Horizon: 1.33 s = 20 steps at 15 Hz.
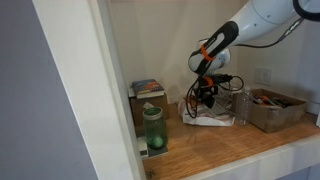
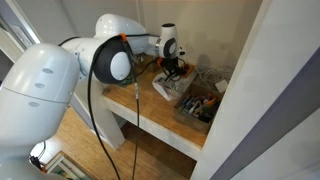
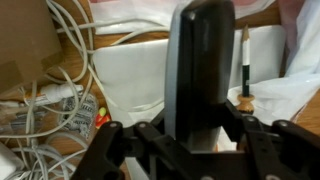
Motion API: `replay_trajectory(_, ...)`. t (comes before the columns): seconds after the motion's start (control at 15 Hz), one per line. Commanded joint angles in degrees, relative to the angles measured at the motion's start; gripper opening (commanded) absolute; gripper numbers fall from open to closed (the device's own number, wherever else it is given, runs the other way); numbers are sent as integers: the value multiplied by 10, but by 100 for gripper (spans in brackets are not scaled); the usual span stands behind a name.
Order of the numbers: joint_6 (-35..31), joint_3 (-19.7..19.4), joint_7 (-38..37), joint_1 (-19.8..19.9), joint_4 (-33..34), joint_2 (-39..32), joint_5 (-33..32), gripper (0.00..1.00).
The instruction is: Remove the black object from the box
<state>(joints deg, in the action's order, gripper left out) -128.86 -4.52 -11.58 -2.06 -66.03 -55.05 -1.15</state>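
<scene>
Black object (image 3: 200, 70): glossy, black with a grey side, oblong, standing upright. Pincer (image 3: 195, 135) is clenched on its lower end. I see it held over white sheeting (image 3: 130, 85), outside the box (image 1: 272, 118). Box sits at 3 o'clock from the pincer on the worktop (image 1: 220, 145) and holds mixed clutter, details unclear.

We see open room above the box (image 1: 283, 113). A clear bottle (image 1: 240, 106) stands between it and our gripper (image 1: 207, 98), clamped on the black object (image 3: 200, 60); tangled cables (image 3: 45, 95) crowd beyond.

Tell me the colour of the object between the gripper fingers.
Black, with a grey side; the wrist view shows the black object best.
</scene>
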Motion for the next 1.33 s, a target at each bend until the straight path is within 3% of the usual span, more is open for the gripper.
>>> replay_trajectory(0.0, 23, 6, 11, 9, 61, -41, 1, 26)
replay_trajectory(0.6, 46, 2, 23, 7, 119, -88, -6, 26)
replay_trajectory(0.67, 50, 2, 24, 7, 123, -90, -6, 52)
replay_trajectory(0.73, 52, 1, 24, 7, 129, -93, -7, 68)
replay_trajectory(0.8, 54, 1, 25, 7, 133, -94, -6, 68)
replay_trajectory(1.0, 55, -2, 26, 7, 141, -92, -9, 89)
replay_trajectory(1.13, 54, -5, 27, 7, 146, -90, -11, 98)
replay_trajectory(1.27, 51, -10, 25, 5, 150, -86, -16, 100)
